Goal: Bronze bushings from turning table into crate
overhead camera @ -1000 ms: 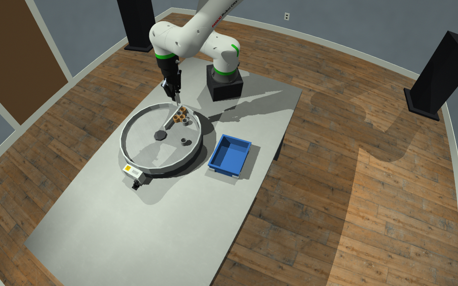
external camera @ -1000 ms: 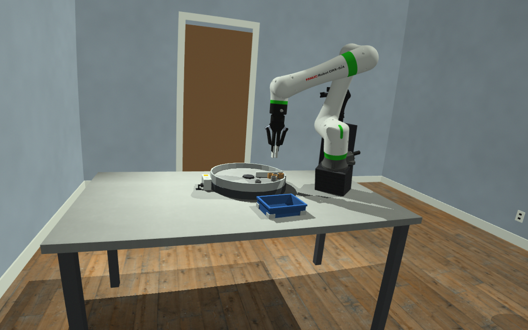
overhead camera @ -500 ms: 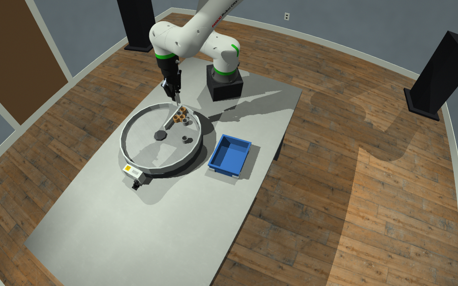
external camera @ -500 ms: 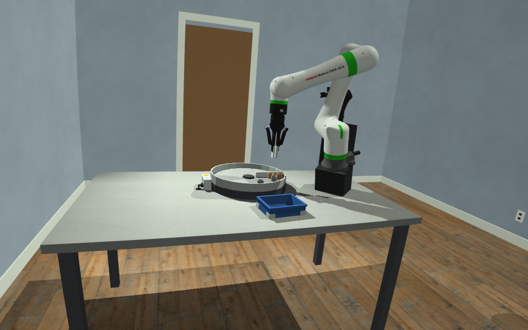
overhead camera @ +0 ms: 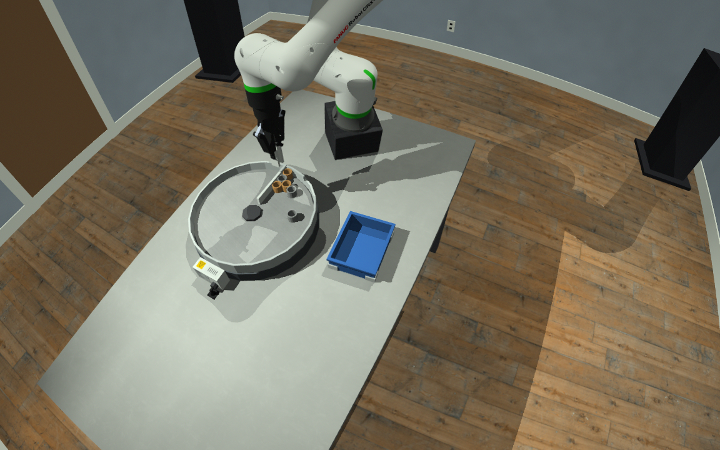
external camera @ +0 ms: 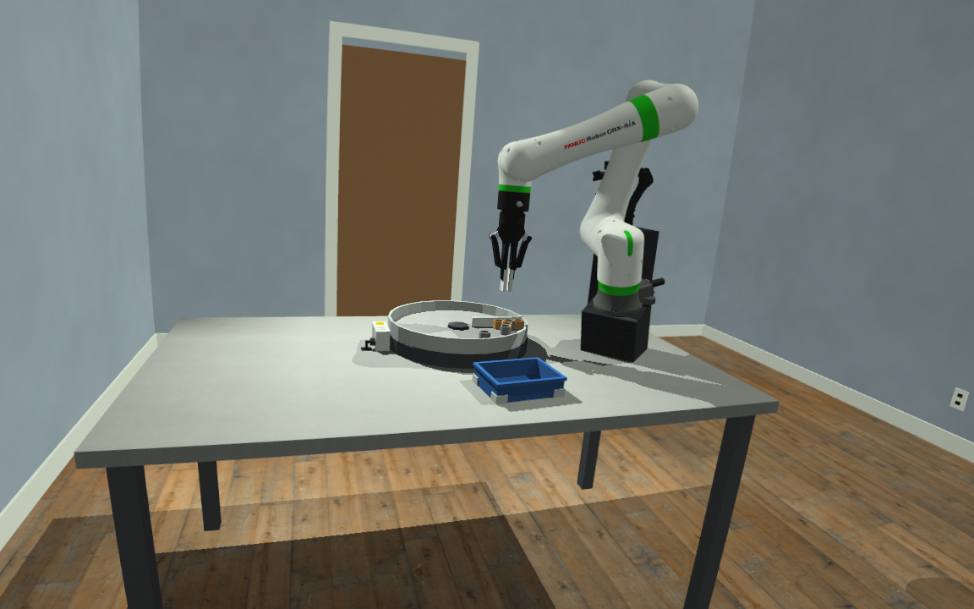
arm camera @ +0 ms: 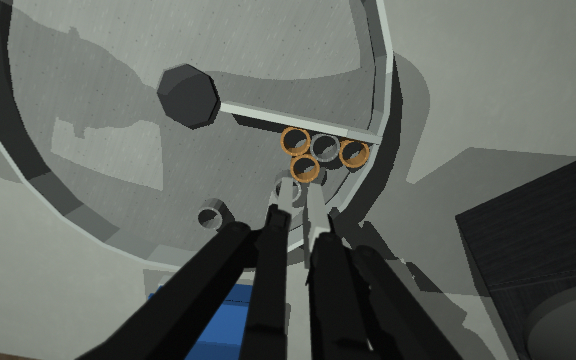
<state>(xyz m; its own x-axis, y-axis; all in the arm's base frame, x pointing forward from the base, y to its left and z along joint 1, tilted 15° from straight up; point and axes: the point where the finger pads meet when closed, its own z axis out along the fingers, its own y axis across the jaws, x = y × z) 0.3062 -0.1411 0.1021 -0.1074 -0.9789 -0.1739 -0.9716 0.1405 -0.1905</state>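
Observation:
Three bronze bushings (arm camera: 295, 141) (arm camera: 304, 168) (arm camera: 354, 153) sit bunched against a divider bar (arm camera: 293, 122) near the rim of the turning table (overhead camera: 253, 215). A steel bushing (arm camera: 324, 147) stands among them. A second steel bushing (arm camera: 294, 192) is partly hidden behind my fingertips. A third (arm camera: 211, 215) stands apart on the disc. My gripper (arm camera: 297, 197) hangs well above the bunch, slightly open and empty; it also shows in the top and exterior views (overhead camera: 277, 156) (external camera: 506, 286). The blue crate (overhead camera: 361, 244) stands empty on the table beside the turning table.
A dark octagonal hub (arm camera: 188, 96) sits at the disc's centre. The raised rim rings the disc. The robot's black base (overhead camera: 352, 134) stands behind the turning table. A small control box (overhead camera: 209, 272) is fixed to its front edge.

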